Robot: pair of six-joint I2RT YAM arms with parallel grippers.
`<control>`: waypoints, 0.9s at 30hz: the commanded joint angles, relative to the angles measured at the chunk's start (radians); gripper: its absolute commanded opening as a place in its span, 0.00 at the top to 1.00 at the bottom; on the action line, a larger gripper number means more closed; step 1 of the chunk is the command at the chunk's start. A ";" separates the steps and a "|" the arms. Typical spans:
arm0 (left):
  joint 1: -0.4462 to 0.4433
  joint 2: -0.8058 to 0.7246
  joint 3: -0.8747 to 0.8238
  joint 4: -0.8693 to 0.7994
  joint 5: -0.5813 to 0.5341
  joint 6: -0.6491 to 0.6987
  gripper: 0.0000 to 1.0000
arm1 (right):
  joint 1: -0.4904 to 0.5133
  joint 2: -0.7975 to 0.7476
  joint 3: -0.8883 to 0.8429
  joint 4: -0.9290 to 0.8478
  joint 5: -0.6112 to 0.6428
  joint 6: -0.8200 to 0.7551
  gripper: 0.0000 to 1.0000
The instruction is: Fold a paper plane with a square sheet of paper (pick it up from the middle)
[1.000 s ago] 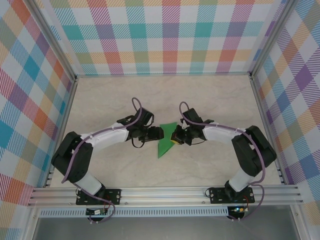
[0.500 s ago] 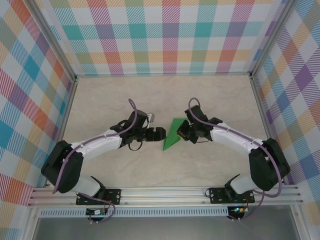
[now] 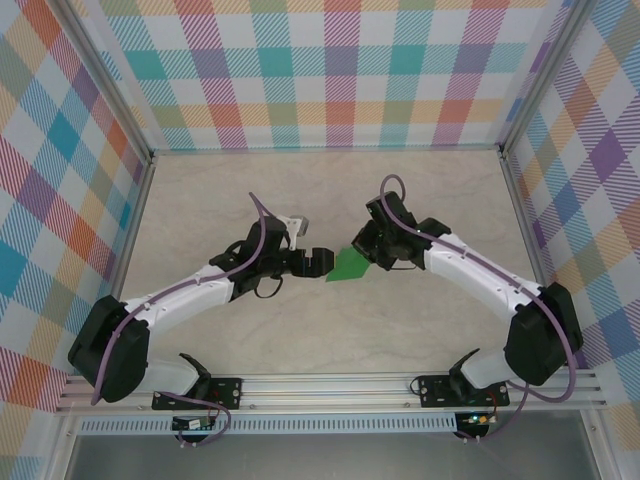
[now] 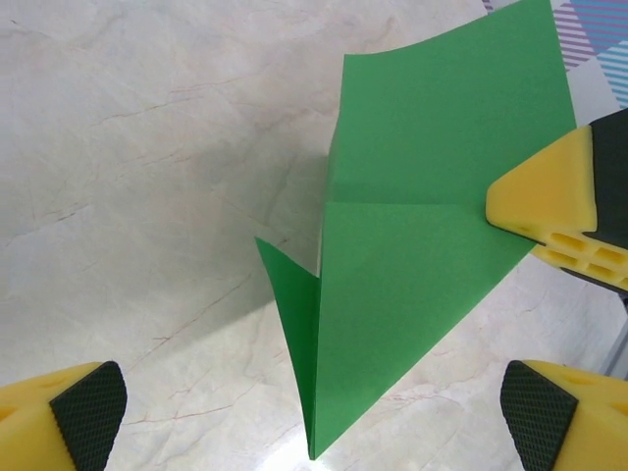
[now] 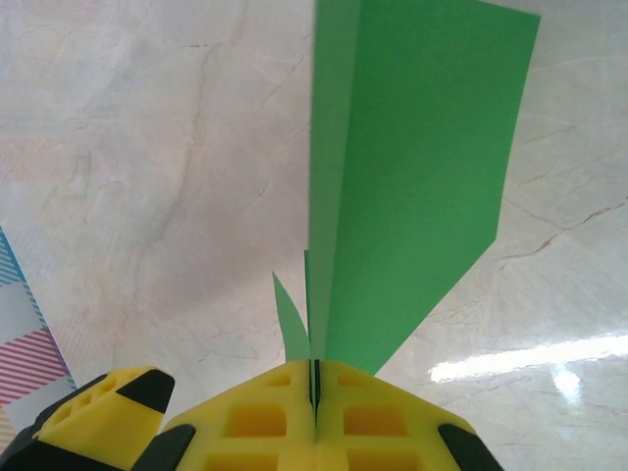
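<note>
Top external: right gripper clamped on paper plane over mid-table, dart tip toward left gripper. Against half second ago: both grippers raised higher, plane swung round, tip nearer left fingers.

Left wrist: left jaws spread, holding nothing, plane tip between them.

Right wrist: pads pinch folded ridge only. Risk: thin hold, layers splay or slip if left closes off-centre.

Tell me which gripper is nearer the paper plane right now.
Right. The right gripper is shut on the paper plane, pinching one edge. The left gripper is open on the plane's other side, the plane's tip pointing between its fingers without touching them.
</note>
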 commanded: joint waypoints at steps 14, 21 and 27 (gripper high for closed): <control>-0.078 0.146 -0.072 0.126 -0.029 0.170 0.05 | -0.004 0.258 0.027 0.005 -0.124 0.147 1.00; -0.113 0.219 -0.081 0.170 -0.068 0.257 0.11 | -0.032 0.266 0.023 0.006 -0.184 0.134 0.98; -0.127 0.260 -0.117 0.293 -0.047 0.324 0.24 | -0.050 0.279 0.021 0.015 -0.241 0.125 0.91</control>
